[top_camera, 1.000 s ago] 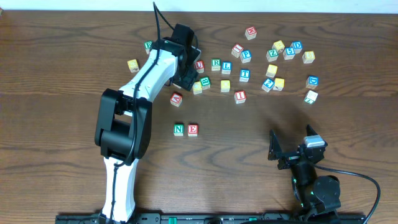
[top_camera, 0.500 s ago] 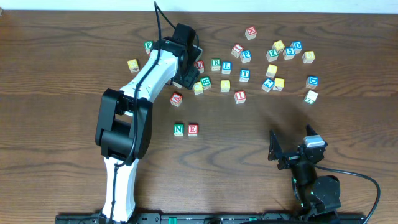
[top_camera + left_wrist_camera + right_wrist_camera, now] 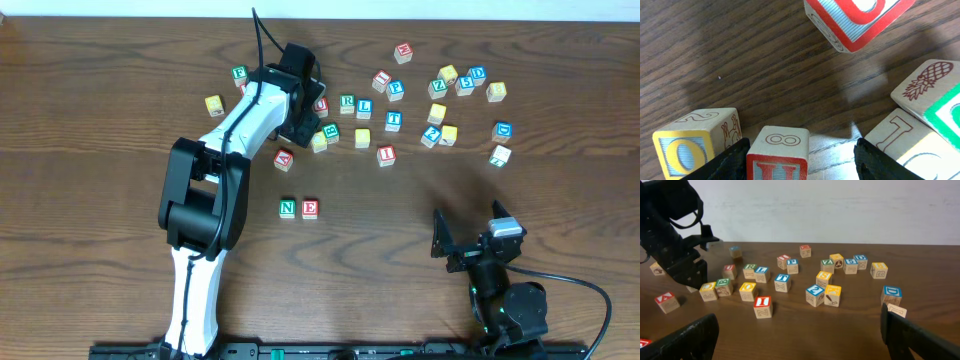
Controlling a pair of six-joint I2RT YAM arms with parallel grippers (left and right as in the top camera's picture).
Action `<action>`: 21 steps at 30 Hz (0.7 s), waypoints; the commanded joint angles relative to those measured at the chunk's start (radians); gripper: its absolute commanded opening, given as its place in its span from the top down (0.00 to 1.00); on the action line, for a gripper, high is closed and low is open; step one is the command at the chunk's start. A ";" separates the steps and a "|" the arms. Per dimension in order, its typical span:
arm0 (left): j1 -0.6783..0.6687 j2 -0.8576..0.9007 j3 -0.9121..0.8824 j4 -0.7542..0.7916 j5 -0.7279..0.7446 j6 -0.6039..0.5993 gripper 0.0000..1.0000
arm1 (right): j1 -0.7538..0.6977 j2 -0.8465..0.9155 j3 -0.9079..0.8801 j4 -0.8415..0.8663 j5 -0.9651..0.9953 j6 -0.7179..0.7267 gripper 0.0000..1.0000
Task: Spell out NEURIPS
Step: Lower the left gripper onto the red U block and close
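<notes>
Straddling a red-lettered block (image 3: 776, 152), letter cut off below, left pincer (image 3: 800, 150) spread; right pincer (image 3: 796, 322) spread.

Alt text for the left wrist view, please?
A red-lettered wooden cube sits between the left arm's open black fingers on the dark wood table. A yellow-edged O cube lies to its left, a pineapple-engraved cube to its right.

In the overhead view, the N block (image 3: 288, 208) (green letter) and the E block (image 3: 310, 208) (red letter) sit side by side at lower centre. Above them, right of centre, the I block (image 3: 386, 154) is red-lettered, and the T block (image 3: 394, 120) and L block (image 3: 364, 108) are blue-lettered. In the left wrist view, the 8 block (image 3: 779, 147) at bottom centre carries that numeral on its upper face, and the O block (image 3: 690, 147) at bottom left shows a yellow O with a 2 above.
</notes>
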 commanded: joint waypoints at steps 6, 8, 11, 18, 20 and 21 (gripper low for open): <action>0.009 0.011 0.004 0.001 0.008 0.021 0.41 | -0.008 -0.003 -0.001 -0.005 -0.002 -0.006 0.01; 0.013 0.011 0.004 0.001 0.008 0.021 0.43 | -0.008 -0.003 -0.001 -0.005 -0.002 -0.006 0.01; 0.017 0.011 0.004 -0.001 0.008 0.021 0.44 | -0.008 -0.003 -0.001 -0.005 -0.002 -0.005 0.01; 0.019 0.011 0.004 -0.002 0.008 0.021 0.52 | -0.008 -0.003 -0.001 -0.004 -0.002 -0.006 0.01; 0.019 0.011 0.004 -0.002 0.008 0.021 0.54 | -0.008 -0.003 -0.001 -0.004 -0.002 -0.006 0.01; 0.019 0.011 0.004 -0.002 0.008 0.021 0.57 | -0.008 -0.003 -0.001 -0.005 -0.002 -0.006 0.01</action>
